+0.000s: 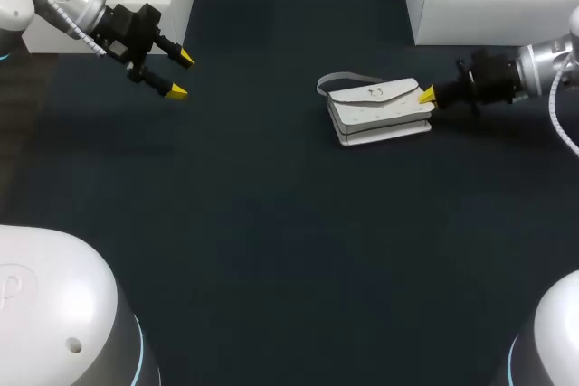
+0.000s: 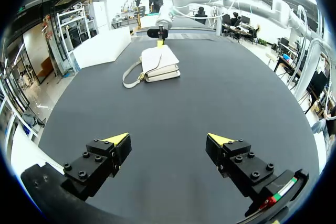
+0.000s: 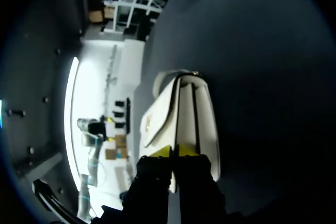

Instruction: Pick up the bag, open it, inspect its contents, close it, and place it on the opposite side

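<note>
My right pincer (image 1: 427,95) is pinched narrow on the right end of the bag (image 1: 380,110). The bag lies flat on the table (image 1: 271,241), right of middle, its long axis running straight away from that pincer. My left pincer (image 1: 178,74) hangs wide, well apart.

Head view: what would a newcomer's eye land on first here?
The white bag, lying right of centre on the dark table, stands out most. The right gripper pinches its right end. The left gripper hangs open far off over the table's left side.
</note>
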`<state>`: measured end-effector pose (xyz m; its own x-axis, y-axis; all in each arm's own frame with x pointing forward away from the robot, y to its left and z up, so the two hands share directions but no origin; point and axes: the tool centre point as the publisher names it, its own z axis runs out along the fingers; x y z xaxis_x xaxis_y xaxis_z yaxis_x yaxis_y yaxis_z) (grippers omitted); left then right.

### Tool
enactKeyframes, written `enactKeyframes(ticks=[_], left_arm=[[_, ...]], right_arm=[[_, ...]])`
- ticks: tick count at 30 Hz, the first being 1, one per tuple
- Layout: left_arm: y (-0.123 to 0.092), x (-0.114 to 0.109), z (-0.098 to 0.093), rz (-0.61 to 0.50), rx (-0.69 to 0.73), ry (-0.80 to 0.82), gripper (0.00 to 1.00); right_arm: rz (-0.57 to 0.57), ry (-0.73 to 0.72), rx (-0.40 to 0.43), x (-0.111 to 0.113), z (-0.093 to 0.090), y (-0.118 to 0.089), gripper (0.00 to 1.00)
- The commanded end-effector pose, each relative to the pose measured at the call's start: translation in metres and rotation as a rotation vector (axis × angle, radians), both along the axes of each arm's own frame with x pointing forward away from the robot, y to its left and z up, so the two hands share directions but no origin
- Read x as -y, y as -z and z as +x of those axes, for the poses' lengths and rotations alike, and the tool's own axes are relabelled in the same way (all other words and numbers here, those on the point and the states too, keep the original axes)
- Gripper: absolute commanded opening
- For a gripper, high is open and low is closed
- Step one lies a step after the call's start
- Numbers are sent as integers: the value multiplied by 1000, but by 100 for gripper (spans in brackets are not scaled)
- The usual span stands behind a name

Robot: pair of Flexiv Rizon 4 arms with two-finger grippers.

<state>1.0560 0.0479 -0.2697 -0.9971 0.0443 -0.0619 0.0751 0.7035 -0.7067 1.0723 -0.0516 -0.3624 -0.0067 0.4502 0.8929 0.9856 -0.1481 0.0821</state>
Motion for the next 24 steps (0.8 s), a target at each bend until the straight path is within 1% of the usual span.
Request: enactKeyframes(ticks=[1, 9, 16, 24], left_arm=[[1, 0, 0, -3, 2, 0, 100], [1, 0, 0, -3, 2, 0, 100], [1, 0, 0, -3, 2, 0, 100], [1, 0, 0, -3, 2, 0, 100]], right_arm=[[-20, 189, 104, -16, 3, -3, 0], [-22, 166, 101, -37, 7, -1, 0], [-19, 122, 85, -56, 11, 4, 0], [-29, 61, 84, -72, 14, 2, 0]])
